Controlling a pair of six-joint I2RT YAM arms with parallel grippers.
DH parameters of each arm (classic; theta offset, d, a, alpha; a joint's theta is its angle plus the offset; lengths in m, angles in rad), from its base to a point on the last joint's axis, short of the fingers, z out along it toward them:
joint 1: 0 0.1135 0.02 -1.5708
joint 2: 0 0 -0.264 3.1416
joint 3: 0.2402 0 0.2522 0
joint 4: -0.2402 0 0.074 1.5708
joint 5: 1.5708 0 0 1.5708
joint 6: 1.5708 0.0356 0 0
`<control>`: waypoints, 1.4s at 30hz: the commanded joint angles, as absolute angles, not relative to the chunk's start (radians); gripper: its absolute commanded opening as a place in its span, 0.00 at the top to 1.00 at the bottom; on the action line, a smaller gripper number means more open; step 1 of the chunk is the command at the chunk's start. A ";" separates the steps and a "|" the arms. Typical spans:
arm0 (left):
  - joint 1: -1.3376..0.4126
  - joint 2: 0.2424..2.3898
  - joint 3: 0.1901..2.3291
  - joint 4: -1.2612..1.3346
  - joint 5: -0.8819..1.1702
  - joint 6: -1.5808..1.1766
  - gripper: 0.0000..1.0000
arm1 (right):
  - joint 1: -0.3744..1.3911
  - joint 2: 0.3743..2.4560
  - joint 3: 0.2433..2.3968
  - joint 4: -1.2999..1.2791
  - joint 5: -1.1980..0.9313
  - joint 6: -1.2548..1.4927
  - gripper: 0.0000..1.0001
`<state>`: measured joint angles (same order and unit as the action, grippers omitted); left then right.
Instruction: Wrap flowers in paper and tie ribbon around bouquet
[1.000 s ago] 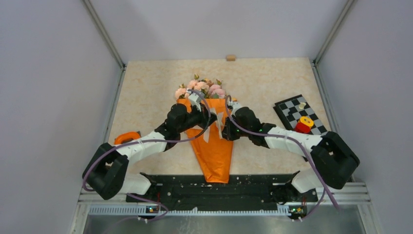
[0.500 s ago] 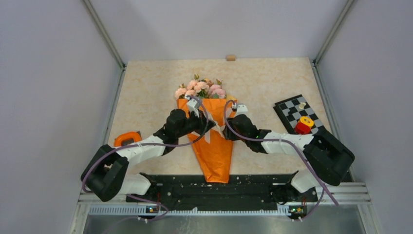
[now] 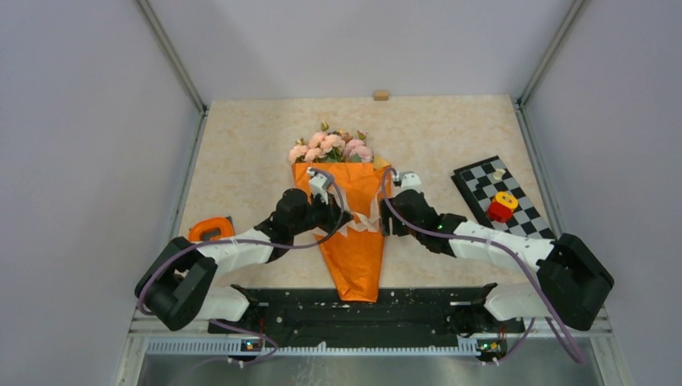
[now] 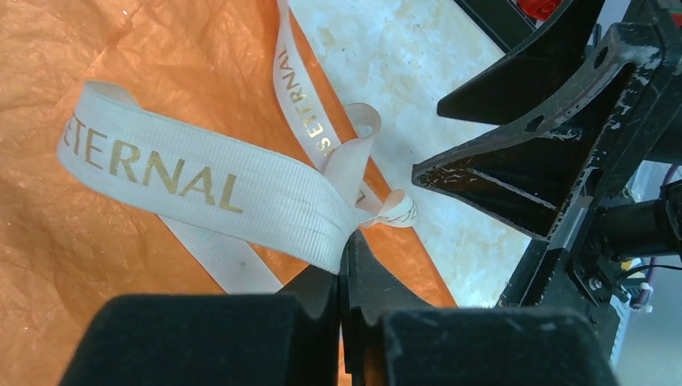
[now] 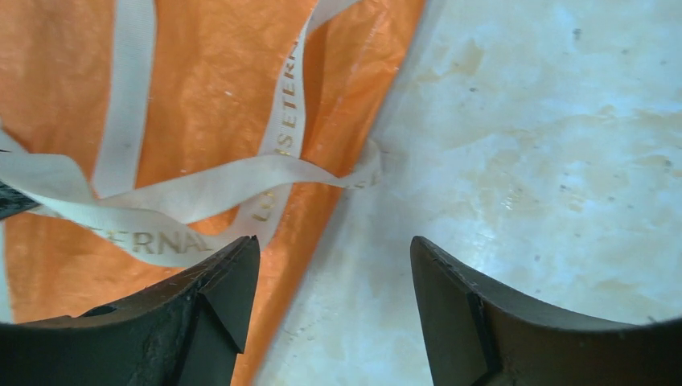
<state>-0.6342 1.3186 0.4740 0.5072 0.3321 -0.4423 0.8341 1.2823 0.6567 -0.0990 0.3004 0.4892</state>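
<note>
My left gripper [image 4: 346, 265] is clenched on the ribbon [image 4: 201, 181], pinching a fold of the cream strip where its gold lettering ends. My right gripper [image 5: 334, 249] stands with its fingers apart, grasping nothing, hovering over the right edge of the paper [image 5: 201, 88], where a ribbon end curls onto the table [image 5: 547, 161]. Out from my fingertips the ribbon runs in slack loops and crossings over the orange cone. The bouquet [image 3: 351, 241] lies at the table's middle, its point toward my bases and the flowers [image 3: 331, 147] fanning out at the far end. I judge the wrapping done and the ribbon round the cone and crossed, but the knot looks loose. What remains is drawing it snug and finishing the tie.
</note>
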 commanded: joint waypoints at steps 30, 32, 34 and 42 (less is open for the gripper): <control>-0.650 1.392 0.469 0.592 0.267 -0.414 0.93 | 0.721 1.753 1.034 0.008 0.388 0.586 1.00; -0.649 1.388 0.472 0.579 0.245 -0.425 0.79 | 0.721 1.746 1.032 0.013 0.382 0.572 1.00; -0.650 1.385 0.472 0.570 0.233 -0.436 0.64 | 0.721 1.735 1.024 0.029 0.366 0.560 1.00; -0.649 1.380 0.489 0.502 0.191 -0.512 0.32 | 0.722 1.686 0.971 0.071 0.313 0.545 1.00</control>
<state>-0.6445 1.3926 0.4580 0.5163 0.2287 -0.4572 0.7189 1.7512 0.9924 0.0189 0.3336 0.5674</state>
